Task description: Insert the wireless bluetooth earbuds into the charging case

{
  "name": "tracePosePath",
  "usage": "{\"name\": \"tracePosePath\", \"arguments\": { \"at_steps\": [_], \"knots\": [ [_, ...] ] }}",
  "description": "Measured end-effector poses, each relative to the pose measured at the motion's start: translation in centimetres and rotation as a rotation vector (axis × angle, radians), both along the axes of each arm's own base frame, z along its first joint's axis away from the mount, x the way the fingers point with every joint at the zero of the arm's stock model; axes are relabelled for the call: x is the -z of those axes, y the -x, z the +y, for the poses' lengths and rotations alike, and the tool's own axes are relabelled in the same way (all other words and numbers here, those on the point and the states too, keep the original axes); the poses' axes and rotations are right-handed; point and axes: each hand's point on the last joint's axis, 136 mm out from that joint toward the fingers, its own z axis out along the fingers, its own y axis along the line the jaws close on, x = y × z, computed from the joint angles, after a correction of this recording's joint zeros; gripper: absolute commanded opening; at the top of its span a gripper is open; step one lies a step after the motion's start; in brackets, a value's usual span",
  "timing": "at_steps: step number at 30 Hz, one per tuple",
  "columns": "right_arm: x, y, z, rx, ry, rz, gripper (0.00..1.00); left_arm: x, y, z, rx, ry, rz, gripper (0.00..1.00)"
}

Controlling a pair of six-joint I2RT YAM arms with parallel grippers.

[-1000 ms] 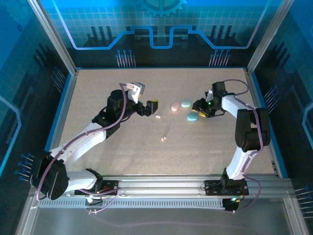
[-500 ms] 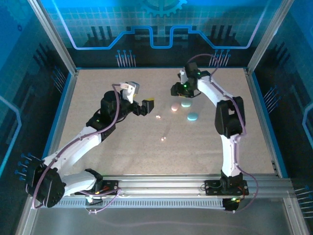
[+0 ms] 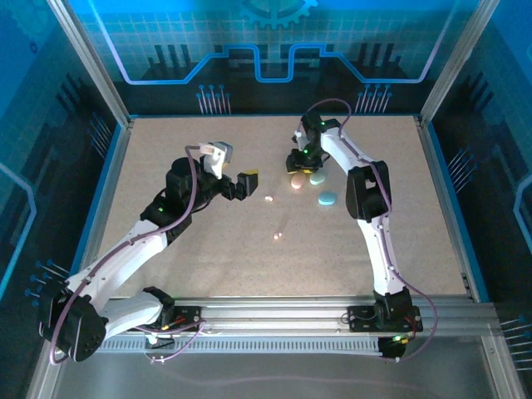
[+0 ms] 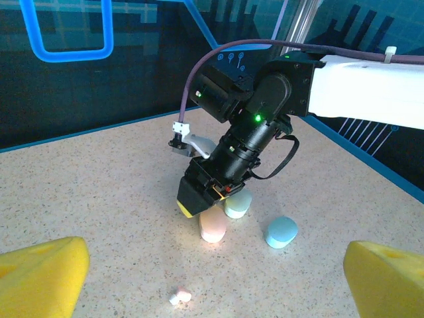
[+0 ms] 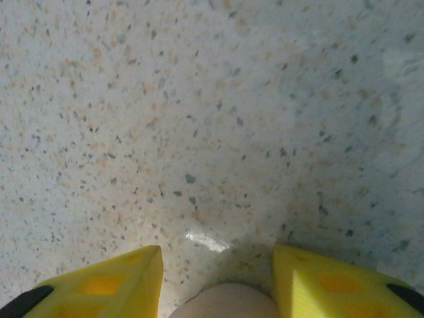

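Observation:
Three pebble-shaped cases stand close together on the table: a pink case, a pale green case and a blue case. My right gripper points down over the pink case, its yellow fingers astride it, open with a small gap. One tiny pink-and-white earbud lies left of the cases. Another earbud lies nearer the front. My left gripper hangs wide open, facing the cases and holding nothing.
The speckled table is fenced by a blue rim and metal posts. The right arm's forearm stretches over the table's right half, just right of the blue case.
The right arm swung from the right of the cases round the back and came down over the pink case, its jaws narrowing. The left arm drew back slightly to the left.

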Motion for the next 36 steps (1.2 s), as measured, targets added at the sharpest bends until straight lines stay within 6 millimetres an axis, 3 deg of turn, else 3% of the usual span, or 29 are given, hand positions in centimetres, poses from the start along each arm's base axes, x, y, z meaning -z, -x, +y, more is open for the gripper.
{"name": "tracePosePath", "arguments": {
  "at_steps": [6,15,28,32,36],
  "knots": [
    [0.0,1.5,0.7,-0.045,0.002,0.018,0.46,0.1,-0.1,0.0,0.000,-0.001,0.003,0.99],
    [0.2,7.0,1.4,-0.089,0.013,0.126,0.48,0.7,-0.3,-0.2,0.002,-0.008,0.018,0.99],
    [-3.3,13.1,2.0,-0.077,-0.109,0.196,0.51,1.7,-0.6,-0.5,0.006,-0.004,0.054,0.99],
    [-3.4,13.7,1.9,-0.078,-0.119,0.187,0.52,1.7,-0.6,-0.5,0.006,0.001,0.058,0.99],
    [-4.5,12.5,1.9,-0.086,-0.120,0.099,0.54,1.7,-0.6,-0.5,0.007,0.003,0.059,0.99]
  ]
}}
